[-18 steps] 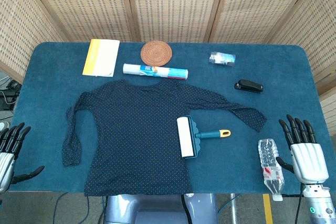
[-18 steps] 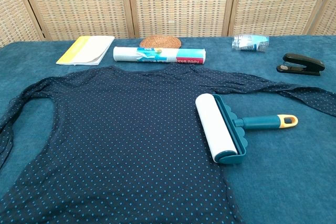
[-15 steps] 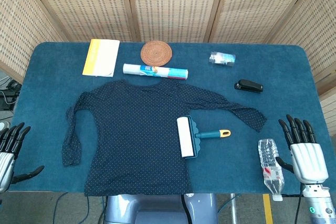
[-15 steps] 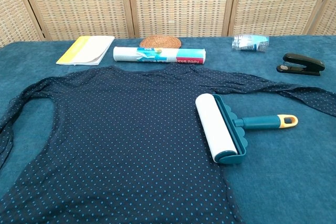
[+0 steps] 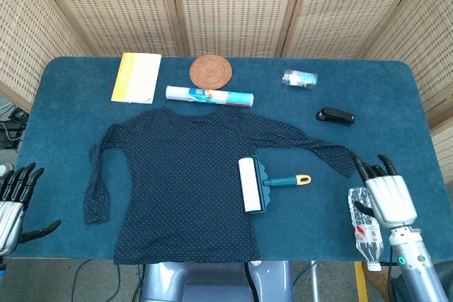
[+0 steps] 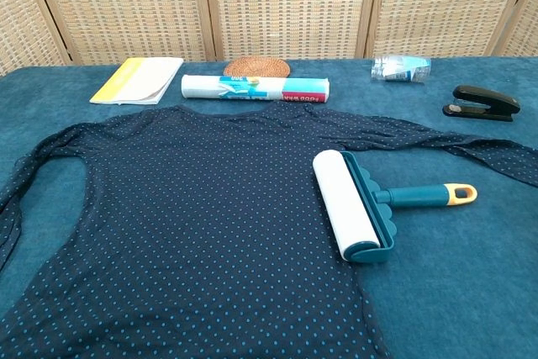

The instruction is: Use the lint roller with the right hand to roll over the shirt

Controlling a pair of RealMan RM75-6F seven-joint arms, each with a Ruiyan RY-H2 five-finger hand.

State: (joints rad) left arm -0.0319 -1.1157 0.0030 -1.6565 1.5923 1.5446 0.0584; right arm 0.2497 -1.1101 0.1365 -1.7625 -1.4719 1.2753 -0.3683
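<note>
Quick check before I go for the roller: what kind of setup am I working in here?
Most likely a staged teleoperation test table, not a home. A blue cloth-covered table stands before woven rattan screens, with unrelated props laid out around the shirt: a stapler, a water bottle, a booklet.

A table (image 5: 64, 111) covered in blue cloth carries everything. A dotted shirt (image 5: 184, 182) lies flat to the left of the right hand (image 5: 386, 196), the lint roller (image 5: 265, 183) partly on it, handle pointing toward that hand. A plastic bottle (image 5: 362, 225) lies just beside the hand. Beyond the hand sit a stapler (image 5: 335, 115), a small plastic bottle, a wrap roll (image 5: 209, 95), a woven coaster (image 5: 210, 71) and a booklet (image 5: 136, 77)
</note>
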